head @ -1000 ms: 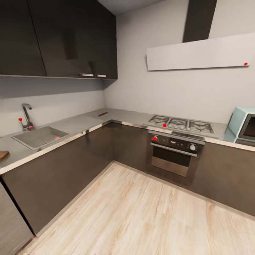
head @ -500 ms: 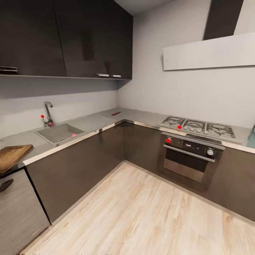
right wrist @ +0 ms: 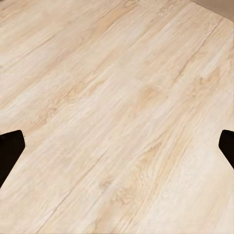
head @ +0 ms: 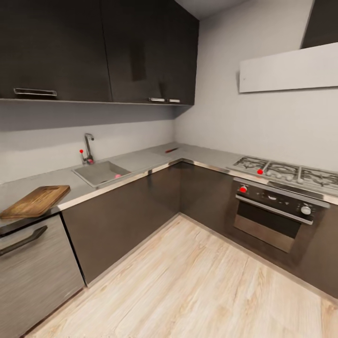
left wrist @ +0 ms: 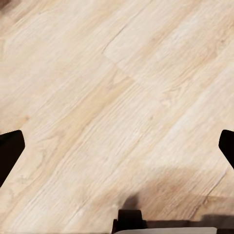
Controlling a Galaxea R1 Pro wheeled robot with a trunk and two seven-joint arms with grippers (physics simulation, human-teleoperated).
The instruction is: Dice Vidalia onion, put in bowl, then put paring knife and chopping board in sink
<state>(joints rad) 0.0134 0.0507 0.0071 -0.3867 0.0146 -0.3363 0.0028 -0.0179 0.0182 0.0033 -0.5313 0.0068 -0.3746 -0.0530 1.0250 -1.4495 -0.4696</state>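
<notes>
In the head view the grey sink is set into the long grey countertop at the left, with a chrome tap behind it. A small pinkish Vidalia onion lies inside the basin. The brown chopping board rests on the countertop left of the sink. A small red-handled paring knife lies in the far corner of the countertop. My left gripper and right gripper both stand open over bare wooden floor, fingertips wide apart. No bowl can be made out.
A gas hob and oven occupy the right counter run. Dark wall cabinets hang above the sink side. A drawer front with a handle sits below the board. Pale wood floor spreads open between the counter runs.
The head camera has turned left: sink, knife and hob slide right in the picture, and the whole chopping board has come into view. The things themselves have not moved.
</notes>
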